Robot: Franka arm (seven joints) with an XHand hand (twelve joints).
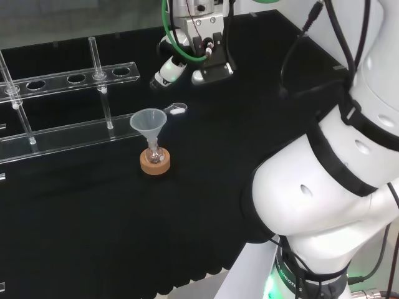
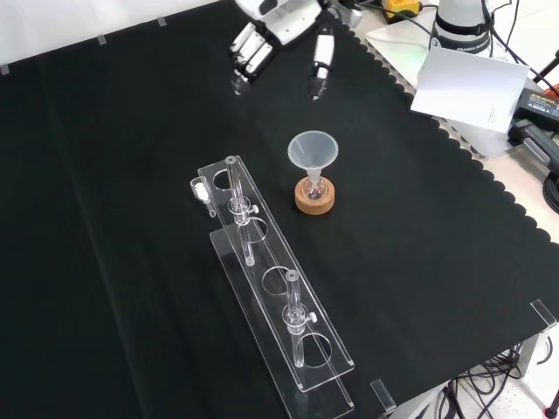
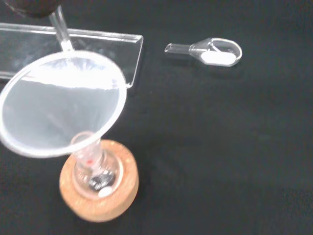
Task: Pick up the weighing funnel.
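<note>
weighing funnel [image 2: 201,188] on cloth, well apart below-left of hand [image 2: 272,26] in front view; long axis near vertical, stem down; hand open, empty.

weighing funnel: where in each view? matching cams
Head view: the weighing funnel lies on the cloth, up-right of the funnel.
Front view: the weighing funnel lies left of the rack, at its far end.
Wrist view: the weighing funnel lies past the rack's corner.
Shared landmark: the funnel on the cork ring.

Bright, even light from above. Funnel [image 1: 148,122] rim throws white glare; weighing funnel [image 3: 215,52] near it glints. Black cloth [image 1: 206,205] around the funnel swallows shadows. Right of the funnel, head view: arm link [image 1: 293,208] gleams, green glow below.
</note>
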